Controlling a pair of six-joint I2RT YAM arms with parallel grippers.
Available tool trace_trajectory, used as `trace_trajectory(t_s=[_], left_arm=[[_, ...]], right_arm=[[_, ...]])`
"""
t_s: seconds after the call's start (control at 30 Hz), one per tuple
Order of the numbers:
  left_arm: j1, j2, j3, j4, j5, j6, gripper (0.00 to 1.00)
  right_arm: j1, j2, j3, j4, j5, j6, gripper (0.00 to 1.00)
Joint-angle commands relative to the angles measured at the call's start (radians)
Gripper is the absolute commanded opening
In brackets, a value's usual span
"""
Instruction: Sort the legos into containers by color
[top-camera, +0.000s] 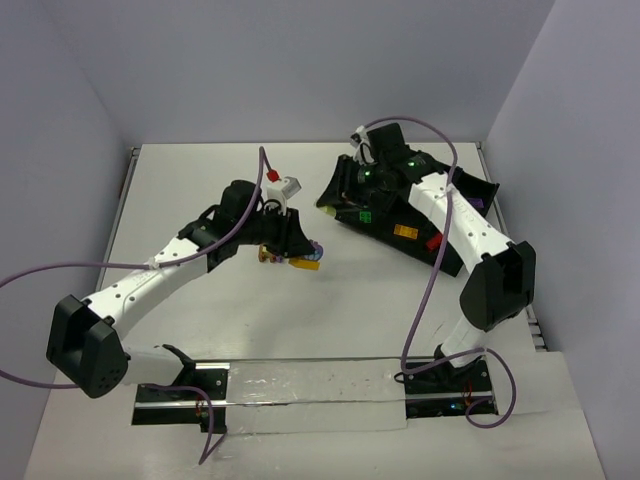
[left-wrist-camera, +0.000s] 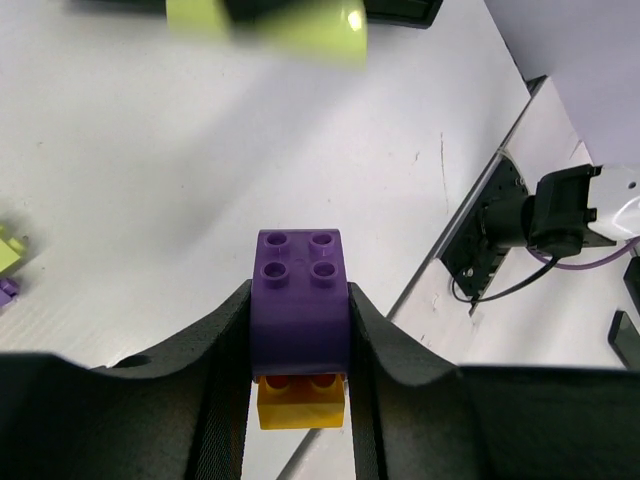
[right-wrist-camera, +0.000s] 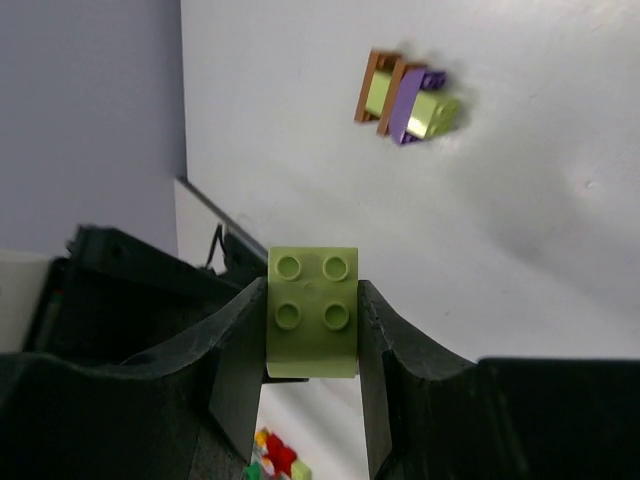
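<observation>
My left gripper (left-wrist-camera: 299, 290) is shut on a purple brick (left-wrist-camera: 299, 310) with an orange brick (left-wrist-camera: 300, 402) stuck under it, held well above the white table. In the top view this gripper (top-camera: 292, 245) is at the table's middle, with purple and orange showing at its tip (top-camera: 305, 258). My right gripper (right-wrist-camera: 312, 290) is shut on a yellow-green brick (right-wrist-camera: 312, 315). In the top view it (top-camera: 368, 178) hangs over the left end of the black divided tray (top-camera: 455, 262). The tray holds green (top-camera: 366, 213), orange (top-camera: 406, 230) and red (top-camera: 433, 243) bricks in separate compartments.
A loose cluster of orange, yellow-green and purple bricks (right-wrist-camera: 405, 100) lies on the table. A blurred yellow-green brick (left-wrist-camera: 270, 25) near the left gripper is held in the right gripper. A taped metal rail (top-camera: 310, 385) runs along the near edge.
</observation>
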Motion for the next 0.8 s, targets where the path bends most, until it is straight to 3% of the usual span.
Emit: trace_trajectory(t_s=[0.0, 0.1, 0.2, 0.4, 0.53, 0.77], left_arm=[[0.0, -0.047, -0.001, -0.014, 0.015, 0.041, 0.0], [0.002, -0.031, 0.038, -0.057, 0.008, 0.056, 0.0], [0.023, 0.03, 0.147, -0.145, -0.03, 0.03, 0.0], [0.072, 0.158, 0.339, -0.272, -0.076, -0.025, 0.0], [0.142, 0.221, 0.426, -0.296, -0.068, -0.029, 0.0], [0.256, 0.387, 0.561, -0.366, -0.042, -0.05, 0.0]], right_arm=[[-0.064, -0.002, 0.081, 0.052, 0.069, 0.048, 0.0], [-0.104, 0.003, 0.104, 0.005, 0.118, 0.044, 0.0], [-0.209, 0.018, 0.162, -0.126, 0.365, 0.011, 0.0], [-0.308, -0.046, 0.068, -0.104, 0.702, -0.006, 0.0], [-0.35, -0.033, 0.041, -0.068, 0.807, -0.002, 0.0], [-0.371, 0.076, 0.148, -0.113, 0.891, 0.03, 0.0]])
